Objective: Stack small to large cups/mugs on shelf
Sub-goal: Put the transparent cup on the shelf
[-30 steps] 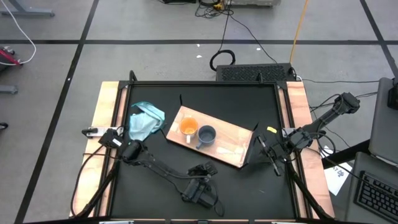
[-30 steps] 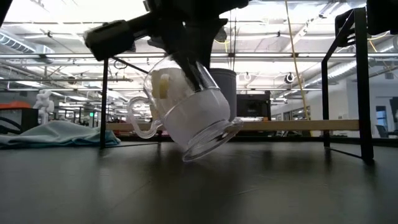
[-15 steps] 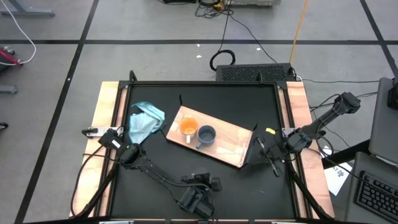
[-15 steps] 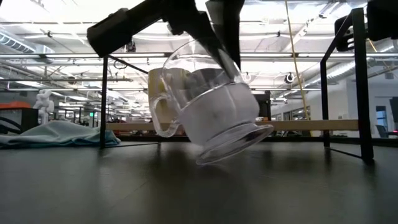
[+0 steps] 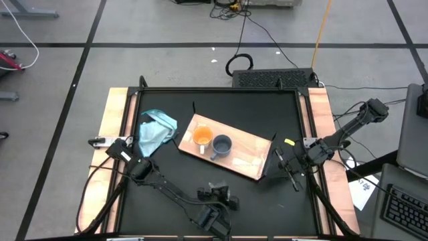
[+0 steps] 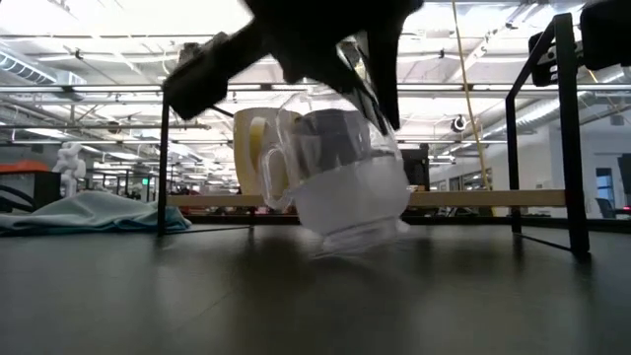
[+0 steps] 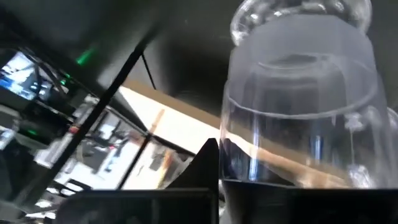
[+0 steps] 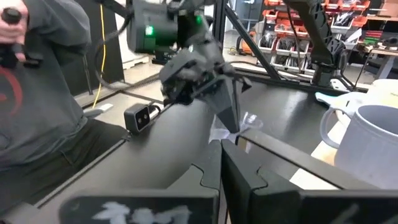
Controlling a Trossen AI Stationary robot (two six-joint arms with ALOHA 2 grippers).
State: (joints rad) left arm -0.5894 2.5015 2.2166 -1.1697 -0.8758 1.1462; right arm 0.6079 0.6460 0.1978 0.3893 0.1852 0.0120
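Observation:
The clear glassy cup (image 6: 350, 187) hangs nearly upright near the table's front edge, its foot (image 6: 357, 237) just over the black tabletop, with my left gripper (image 5: 212, 213) shut on it from above. The orange mug (image 5: 202, 136) and the blue-grey mug (image 5: 222, 144) stand side by side on the light-wood shelf (image 5: 251, 157), which lies flat mid-table. My right gripper (image 5: 286, 164) waits shut at the shelf's right end, holding nothing. My left gripper pinches the cup's wall at its rim (image 7: 227, 155), one finger (image 7: 208, 163) outside and the other showing dark through the glass inside. The fingers slant down from the table's left. The cup hangs foot down, slightly tilted; whether the foot touches the table I cannot tell.
A teal-blue cloth (image 5: 155, 130) lies crumpled left of the shelf. Black frame posts (image 6: 567, 138) rise at the table's corners. A person (image 8: 37, 93) stands beyond the table's edge in the right wrist view. Bare tabletop (image 5: 267, 207) lies right of the cup.
My left gripper has moved toward the table's near edge and down while rolling its wrist. The clear cup, which hung steeply tilted with its foot swung out, has turned nearly upright and sunk close to the tabletop.

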